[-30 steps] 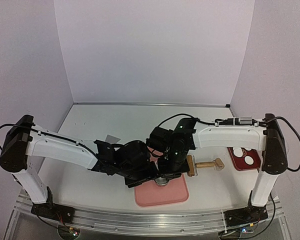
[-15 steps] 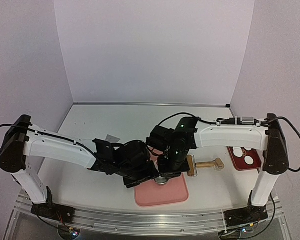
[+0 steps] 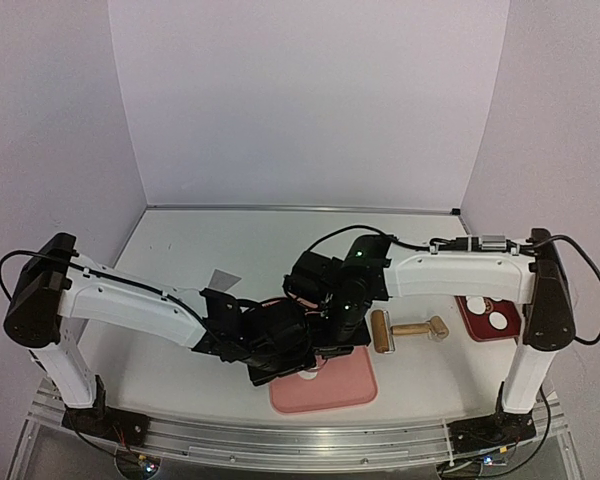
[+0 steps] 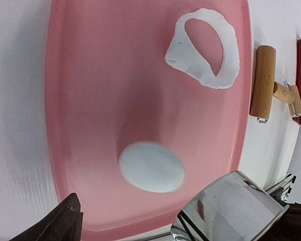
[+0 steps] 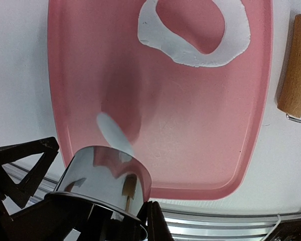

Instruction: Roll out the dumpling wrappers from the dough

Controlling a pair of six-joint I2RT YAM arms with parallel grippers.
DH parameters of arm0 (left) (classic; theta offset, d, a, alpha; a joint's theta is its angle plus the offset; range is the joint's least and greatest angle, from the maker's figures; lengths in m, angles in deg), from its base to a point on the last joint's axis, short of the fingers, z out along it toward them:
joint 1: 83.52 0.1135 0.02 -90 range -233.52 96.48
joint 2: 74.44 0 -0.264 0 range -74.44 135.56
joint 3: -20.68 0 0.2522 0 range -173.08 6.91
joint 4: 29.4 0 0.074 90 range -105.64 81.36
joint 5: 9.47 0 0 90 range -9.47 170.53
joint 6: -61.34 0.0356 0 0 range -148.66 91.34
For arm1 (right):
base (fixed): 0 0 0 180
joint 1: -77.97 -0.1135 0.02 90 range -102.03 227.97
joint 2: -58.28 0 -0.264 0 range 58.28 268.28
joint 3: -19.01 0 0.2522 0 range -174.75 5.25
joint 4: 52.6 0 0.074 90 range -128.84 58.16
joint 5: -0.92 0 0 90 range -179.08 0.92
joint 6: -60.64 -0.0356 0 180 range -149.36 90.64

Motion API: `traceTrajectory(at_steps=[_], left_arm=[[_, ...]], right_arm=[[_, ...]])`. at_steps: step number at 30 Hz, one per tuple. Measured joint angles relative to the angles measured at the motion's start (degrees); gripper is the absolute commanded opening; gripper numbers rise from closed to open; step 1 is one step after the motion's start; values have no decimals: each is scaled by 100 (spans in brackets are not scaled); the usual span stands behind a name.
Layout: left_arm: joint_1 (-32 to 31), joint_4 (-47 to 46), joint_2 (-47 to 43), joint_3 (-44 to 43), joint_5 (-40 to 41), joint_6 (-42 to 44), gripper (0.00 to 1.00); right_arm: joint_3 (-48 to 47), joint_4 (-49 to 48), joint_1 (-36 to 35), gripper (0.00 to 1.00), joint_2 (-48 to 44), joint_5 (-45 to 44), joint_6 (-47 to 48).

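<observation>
A round white dumpling wrapper (image 4: 151, 166) is in mid-air, tilted, falling toward the pink mat (image 4: 90, 100), near its front edge; it also shows as wrapper (image 5: 113, 133) and wrapper (image 3: 308, 377). The dough (image 4: 190, 57) is a ragged ring with a round hole at the mat's far end, the same dough (image 5: 190, 57) in the right wrist view. My right gripper (image 5: 140, 223) is shut on the metal ring cutter (image 5: 105, 175), held just above the mat beside the wrapper. My left gripper (image 4: 155, 236) hangs open over the wrapper, empty. Both grippers crowd together over the mat (image 3: 340, 392).
A wooden rolling pin (image 3: 405, 331) lies on the table just right of the mat. Further right, a red tray (image 3: 487, 330) holds at least three round white discs. A small grey sheet (image 3: 223, 277) lies on the table behind the left arm.
The right gripper has lifted the ring cutter off the mat, and a cut wrapper is now falling toward it. The left arm has shifted slightly toward the mat's front.
</observation>
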Motion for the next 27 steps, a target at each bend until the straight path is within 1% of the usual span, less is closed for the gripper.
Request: traceTrajectory(at_steps=[8, 15, 17, 19, 23, 25, 27], left_arm=[[-86, 74, -176, 38, 344, 31, 81], [-171, -110, -889, 512, 711, 475, 82], [-199, -179, -1206, 618, 768, 611, 83], [-203, -211, -1533, 632, 806, 801, 87], [-144, -32, -2173, 595, 912, 1193, 88], [78, 133, -2549, 575, 824, 1409, 88], [467, 256, -2882, 542, 670, 1609, 89]], right_arm=[[-11, -38, -24, 0, 0, -97, -68], [-94, -35, 3, 0, 0, -245, -78], [-94, 39, 127, 0, 0, -274, -68], [-92, 74, 312, 0, 0, -298, -44], [-36, 125, 745, 0, -10, -366, 80], [62, 149, 997, 0, -56, -435, 203], [162, 203, 1245, 0, -127, -480, 343]])
